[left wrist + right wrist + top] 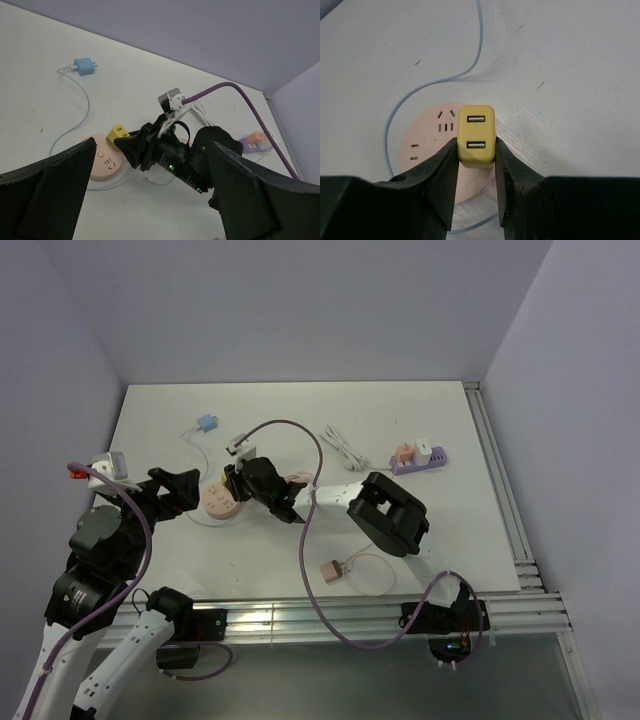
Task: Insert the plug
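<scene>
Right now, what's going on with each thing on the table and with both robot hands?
Yellow plug, held by right gripper, cannot tell if plugged in.
Pink socket, lying flat, visible holes empty.
Blue plug, lying unplugged.
Pink plug, lying unplugged.
Purple strip, pink adapter and white adapter sitting on it.
White cable, lying bundled.
Right gripper, jaws shut on yellow plug.
Left gripper, jaws open, holding nothing.

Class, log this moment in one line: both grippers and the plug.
left gripper: open, empty | right gripper: shut on yellow plug | position: over pink socket hub | seated: cannot tell
</scene>
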### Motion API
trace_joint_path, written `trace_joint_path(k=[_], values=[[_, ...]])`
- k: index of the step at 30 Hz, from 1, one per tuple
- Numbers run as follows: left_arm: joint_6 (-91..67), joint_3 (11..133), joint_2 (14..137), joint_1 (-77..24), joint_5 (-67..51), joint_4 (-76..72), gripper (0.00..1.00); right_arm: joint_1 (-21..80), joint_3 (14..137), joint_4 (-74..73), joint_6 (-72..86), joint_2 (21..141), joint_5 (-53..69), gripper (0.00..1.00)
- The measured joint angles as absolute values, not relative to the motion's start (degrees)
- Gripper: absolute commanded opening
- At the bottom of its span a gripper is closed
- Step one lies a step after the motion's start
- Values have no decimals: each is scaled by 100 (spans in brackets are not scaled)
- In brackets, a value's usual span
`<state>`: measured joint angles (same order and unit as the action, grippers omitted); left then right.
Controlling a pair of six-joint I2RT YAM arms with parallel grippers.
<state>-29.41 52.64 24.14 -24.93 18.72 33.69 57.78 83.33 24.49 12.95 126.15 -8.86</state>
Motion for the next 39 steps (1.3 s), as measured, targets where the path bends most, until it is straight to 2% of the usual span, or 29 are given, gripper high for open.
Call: trace_joint_path(k=[18,33,39], values=[[-2969,5196,2331,-2495,1831,3376,99,5972,9039,1232,1033,12783,-1282,0],[-3002,5196,2150,-2495,1787,3441,100,6169,8744,1651,1179,12785,-1806,0],[-3116,5192,2051,-2493,1774,3474,100,6226,8945,1374,1081,12846,-1966,0]])
